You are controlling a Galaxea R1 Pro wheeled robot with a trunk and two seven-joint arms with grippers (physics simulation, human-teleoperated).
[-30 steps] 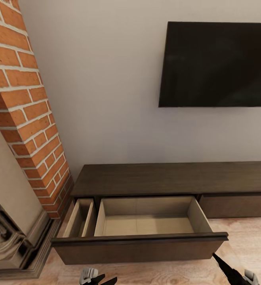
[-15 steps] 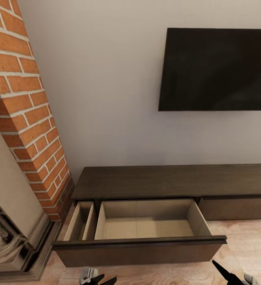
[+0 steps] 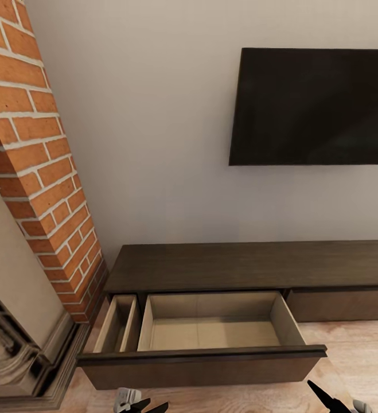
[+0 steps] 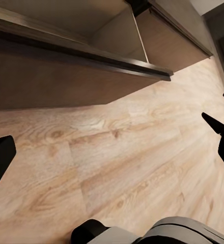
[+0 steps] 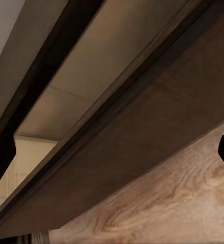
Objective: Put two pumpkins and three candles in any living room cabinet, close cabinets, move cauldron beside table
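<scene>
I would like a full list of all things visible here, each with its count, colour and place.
cabinet: one, dark brown, low against the wall under the TV
drawer: one, pulled open, pale wood inside, nothing in it
TV: one, black, on the wall
brick chimney: one, red, left of the cabinet
fireplace: one, beige stone, lower left
floor: light wood planks
left gripper: black, bottom edge
right gripper: black, bottom right, open, near the drawer front

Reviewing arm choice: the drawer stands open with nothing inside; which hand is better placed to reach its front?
Probably the right hand: it sits just below the drawer front's right end, and nothing is held in it. The left hand lies lower.
</scene>
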